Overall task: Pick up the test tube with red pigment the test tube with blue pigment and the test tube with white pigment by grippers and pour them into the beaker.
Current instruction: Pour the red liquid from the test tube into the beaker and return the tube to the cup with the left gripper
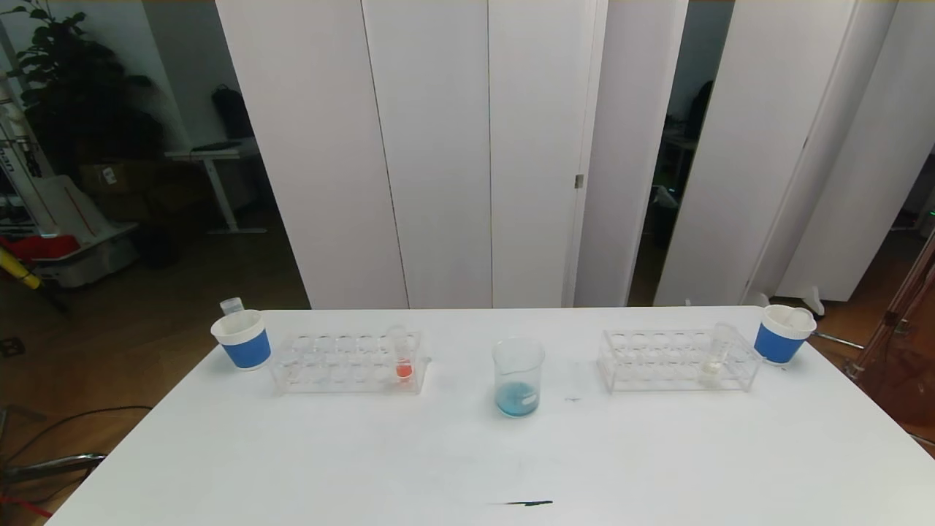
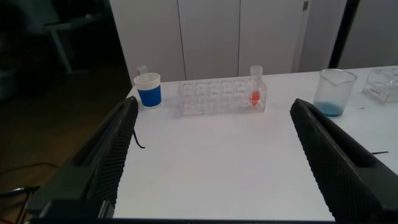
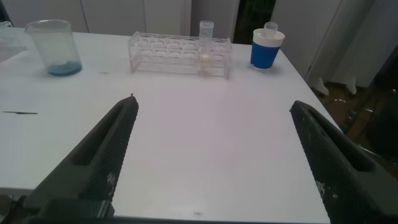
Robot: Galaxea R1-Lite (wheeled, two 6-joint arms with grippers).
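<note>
Looking from your left across the white surface (image 1: pixel 292 453), you are seeing a blue-banded paper cup (image 1: pixel 242 340) sitting at the far left corner with an emptied clear tube (image 1: pixel 231 305) poking up behind its rim. Just beside it a clear rack (image 1: pixel 343 363) is holding the test tube with red pigment (image 1: pixel 401 356) upright in its end slot nearest the middle, orange-red powder sitting at its bottom. At the centre the beaker (image 1: pixel 518 377) is standing alone, clear glass with a flared rim and a small white mark, and cyan-blue pigment is already lying in its base. A thin dark streak (image 1: pixel 527 502) is lying on the surface nearer you than the beaker. Further right a second clear rack (image 1: pixel 676 359) is holding the test tube with white pigment (image 1: pixel 717 356) upright toward its right end, pale material settled low inside. Another blue-banded cup (image 1: pixel 781 334) is standing at the far right corner, touching nothing. Your left tool (image 2: pixel 211 158) is hovering low off the near left edge with its fingers spread wide and gripping nothing; your right tool (image 3: pixel 214 155) is doing likewise at the near right side, also spread wide and empty. Nothing is standing between either tool and the racks.
</note>
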